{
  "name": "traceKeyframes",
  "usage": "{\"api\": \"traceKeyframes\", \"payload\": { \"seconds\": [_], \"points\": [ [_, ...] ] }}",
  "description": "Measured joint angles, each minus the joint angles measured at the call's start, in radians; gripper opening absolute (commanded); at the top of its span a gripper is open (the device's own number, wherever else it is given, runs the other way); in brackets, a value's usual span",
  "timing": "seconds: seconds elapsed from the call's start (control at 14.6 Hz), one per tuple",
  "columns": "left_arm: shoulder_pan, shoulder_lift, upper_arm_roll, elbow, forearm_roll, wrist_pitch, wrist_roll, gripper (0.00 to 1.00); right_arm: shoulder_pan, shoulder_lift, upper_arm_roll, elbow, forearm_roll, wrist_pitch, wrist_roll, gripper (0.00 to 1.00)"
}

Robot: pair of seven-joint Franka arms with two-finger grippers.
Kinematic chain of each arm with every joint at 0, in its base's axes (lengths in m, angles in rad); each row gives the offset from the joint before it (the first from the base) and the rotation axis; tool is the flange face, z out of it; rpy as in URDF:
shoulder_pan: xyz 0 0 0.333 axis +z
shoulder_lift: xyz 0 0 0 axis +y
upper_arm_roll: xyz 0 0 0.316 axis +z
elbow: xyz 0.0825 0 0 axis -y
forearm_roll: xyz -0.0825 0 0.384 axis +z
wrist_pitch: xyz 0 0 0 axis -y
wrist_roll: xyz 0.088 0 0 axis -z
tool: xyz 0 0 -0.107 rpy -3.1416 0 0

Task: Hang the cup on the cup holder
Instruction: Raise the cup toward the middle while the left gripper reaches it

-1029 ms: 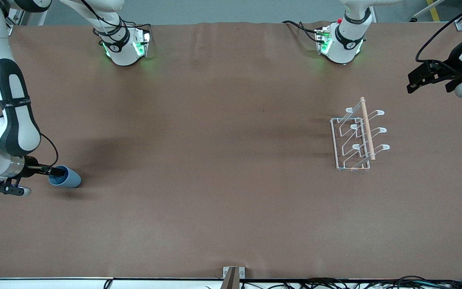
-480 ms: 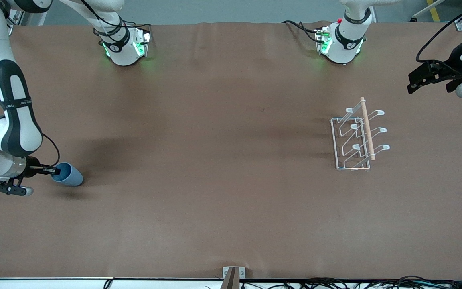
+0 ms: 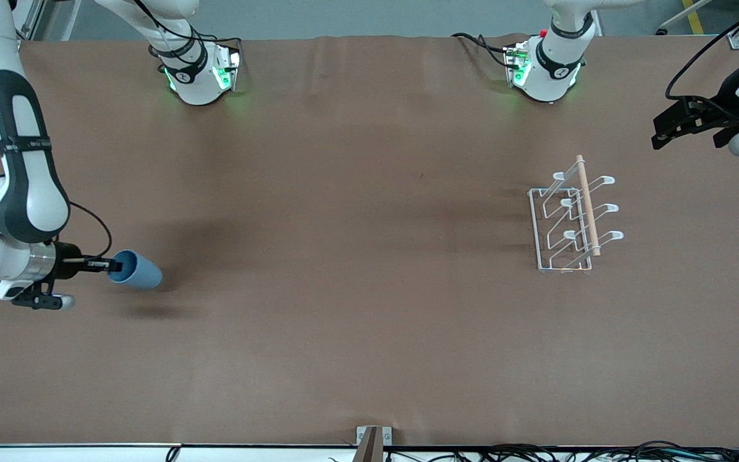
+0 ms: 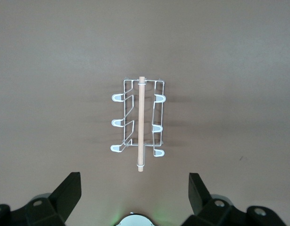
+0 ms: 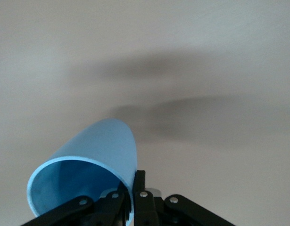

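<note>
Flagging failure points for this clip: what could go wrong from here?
The right gripper pinches only the rim wall of the cup, so the cup may slip or swivel in transit. The cup holder stands at the left arm's end of the table, a long carry. Its thin prongs leave little margin.

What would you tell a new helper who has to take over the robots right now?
Right gripper: shut on the rim of the small light-blue plastic cup, one finger inside it, one outside. The cup is carried on its side over the right arm's end of the brown table.
Left gripper: open, holding nothing, waiting above the left arm's end of the table.
The white wire cup holder with a wooden bar on top stands at the left arm's end, all six prongs bare.
Done: cup picked up.
Left: carry the cup across to the holder and slip it over a prong.
</note>
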Motion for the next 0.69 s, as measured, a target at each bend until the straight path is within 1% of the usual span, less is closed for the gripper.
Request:
{"api": "traceKeyframes", "payload": {
  "seconds": [0.21, 0.34, 0.48, 0.69],
  "points": [
    [-0.013, 0.001, -0.021, 0.000, -0.011, 0.000, 0.001, 1.00, 0.008, -0.019, 0.029, 0.000, 0.234, -0.150, -0.001, 0.00],
    [-0.033, 0.009, -0.065, 0.000, -0.033, 0.000, 0.001, 1.00, 0.023, -0.018, 0.044, 0.000, 0.399, -0.217, -0.001, 0.00],
    [-0.069, 0.029, -0.116, 0.000, -0.053, 0.008, -0.002, 1.00, 0.062, -0.017, 0.051, -0.002, 0.530, -0.257, -0.001, 0.00],
    [-0.149, 0.060, -0.179, 0.001, -0.069, 0.103, -0.012, 1.00, 0.145, -0.013, 0.055, -0.004, 0.690, -0.273, -0.001, 0.00]
  ]
}}
